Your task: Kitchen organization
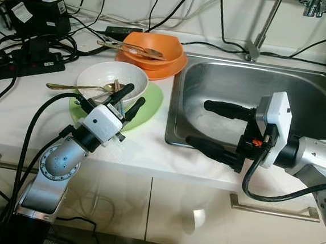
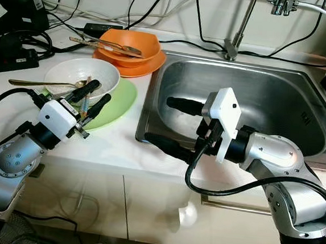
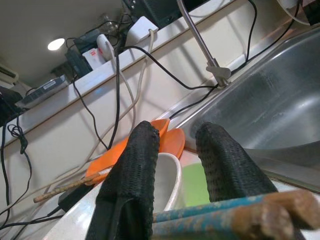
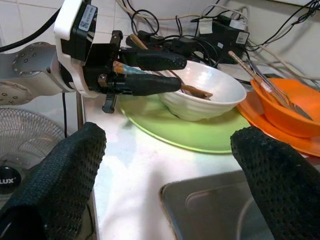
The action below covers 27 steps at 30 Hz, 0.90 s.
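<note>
- Both arms are built of silver metal, with round joints ringed by small screws.
- Each wrist is capped by a white, boxy housing.
- The left claw [image 1: 130, 97] and right claw [image 1: 207, 123] each have two long black fingers [image 4: 60, 172], covered in a knobbly, woven-looking texture.
- Thick black cables are looped alongside both arms.

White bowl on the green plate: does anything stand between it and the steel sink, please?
Nothing lies on the counter between white bowl and steel sink. The open right gripper hovers at the sink's front-left rim; the left gripper is open around chopsticks beside it.
</note>
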{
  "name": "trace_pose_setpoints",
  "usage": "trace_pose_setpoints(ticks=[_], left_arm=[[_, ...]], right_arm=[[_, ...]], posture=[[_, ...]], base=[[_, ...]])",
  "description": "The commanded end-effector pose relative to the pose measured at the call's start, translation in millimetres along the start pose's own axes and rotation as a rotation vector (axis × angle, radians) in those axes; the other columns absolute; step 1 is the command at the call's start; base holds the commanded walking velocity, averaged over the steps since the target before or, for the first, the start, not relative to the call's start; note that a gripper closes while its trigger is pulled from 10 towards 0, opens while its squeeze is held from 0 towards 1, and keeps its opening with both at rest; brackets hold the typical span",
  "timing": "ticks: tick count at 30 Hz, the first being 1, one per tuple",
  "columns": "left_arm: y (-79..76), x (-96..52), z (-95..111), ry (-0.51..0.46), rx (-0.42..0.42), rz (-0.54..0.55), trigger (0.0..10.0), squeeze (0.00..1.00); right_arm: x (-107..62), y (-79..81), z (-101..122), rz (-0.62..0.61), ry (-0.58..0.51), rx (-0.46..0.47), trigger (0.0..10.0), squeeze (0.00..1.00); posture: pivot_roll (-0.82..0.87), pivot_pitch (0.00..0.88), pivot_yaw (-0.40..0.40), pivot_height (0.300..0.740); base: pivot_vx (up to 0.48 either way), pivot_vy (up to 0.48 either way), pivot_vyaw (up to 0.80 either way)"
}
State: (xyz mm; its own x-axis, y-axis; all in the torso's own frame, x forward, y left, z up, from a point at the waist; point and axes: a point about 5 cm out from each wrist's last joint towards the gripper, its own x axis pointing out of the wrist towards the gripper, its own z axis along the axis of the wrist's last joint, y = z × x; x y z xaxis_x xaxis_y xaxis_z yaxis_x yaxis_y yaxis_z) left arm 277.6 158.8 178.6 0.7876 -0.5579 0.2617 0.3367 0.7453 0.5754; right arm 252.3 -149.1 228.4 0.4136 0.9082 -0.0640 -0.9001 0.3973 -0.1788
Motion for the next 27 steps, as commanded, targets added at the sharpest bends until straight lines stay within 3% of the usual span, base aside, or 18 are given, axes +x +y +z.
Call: trace_pose_setpoints(ticks=[1, 15, 27], left_arm=[[-1.7, -1.2, -2.1, 0.013, -0.015, -0.008, 0.0, 0.0], [0.3, 0.9, 0.6, 0.001, -0.027, 0.003, 0.0, 0.0], [30.3, 28.5, 45.3, -0.167, -0.011, 0.08, 0.0, 0.0]], right_arm=[[1.2, 4.0, 2.2, 0.021, -0.001, -0.001, 10.0, 0.0], [1.7, 3.4, 1.5, 0.02, -0.003, 0.004, 10.0, 0.0], [3.7, -1.3, 1.1, -0.012, -0.021, 0.003, 10.0, 0.0]], posture=[[0.06, 0.03, 0.009, 0.74], [0.06, 0.031, 0.006, 0.74], [0.07, 0.026, 0.01, 0.74]], base=[[0.0, 0.0, 0.0], [0.0, 0.0, 0.0], [0.0, 0.0, 0.0]])
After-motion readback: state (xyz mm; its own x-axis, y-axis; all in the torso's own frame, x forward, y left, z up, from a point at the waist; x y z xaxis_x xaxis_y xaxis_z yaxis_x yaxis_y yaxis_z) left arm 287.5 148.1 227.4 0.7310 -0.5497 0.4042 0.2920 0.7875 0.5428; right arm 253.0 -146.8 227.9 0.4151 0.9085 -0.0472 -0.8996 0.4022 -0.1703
